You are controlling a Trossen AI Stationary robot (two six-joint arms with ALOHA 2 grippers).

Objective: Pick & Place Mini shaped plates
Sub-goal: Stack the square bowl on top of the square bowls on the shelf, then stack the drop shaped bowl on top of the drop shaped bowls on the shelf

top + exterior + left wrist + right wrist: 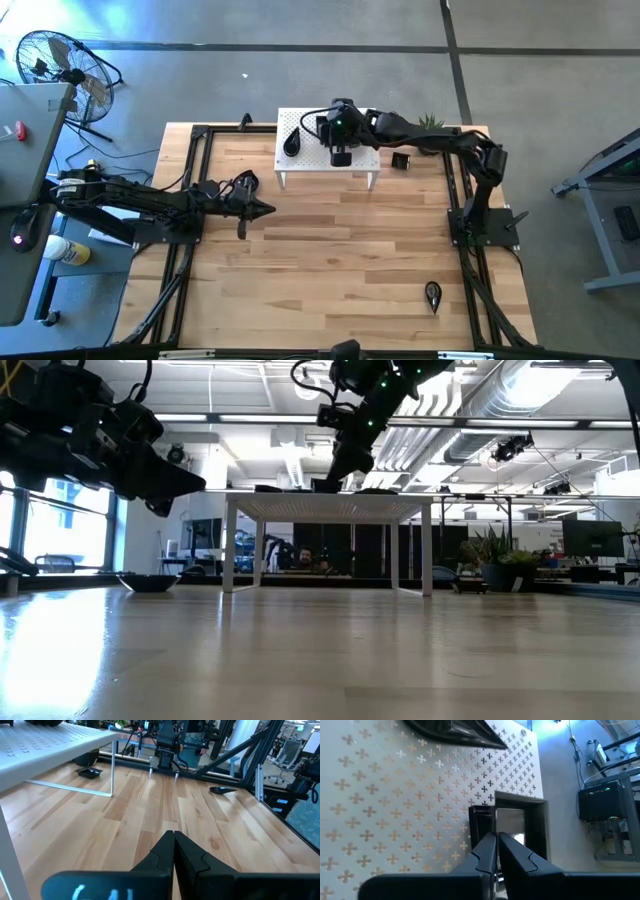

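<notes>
A white perforated stand (330,165) sits at the table's far middle. On its top lie a black teardrop mini plate (291,143), which also shows in the right wrist view (455,732), and a black square mini plate (510,822). My right gripper (496,842) slants down over the square plate, its fingers almost together. My left gripper (262,209) hovers shut above the table's left middle, touching nothing. Another square plate (400,161) lies on the table right of the stand, and a leaf-shaped one (433,294) lies near the right front. My right gripper has the square plate's near rim (482,817) between its two fingertips, which hide the contact itself. The fingers come slanting down from the table's right side. The plate lies flat on the stand's top.
A small green plant (432,122) stands to the right of the stand. Black frame rails (190,190) run along the table's left and right sides. The bare wooden tabletop (330,260) lies between the stand and the near edge.
</notes>
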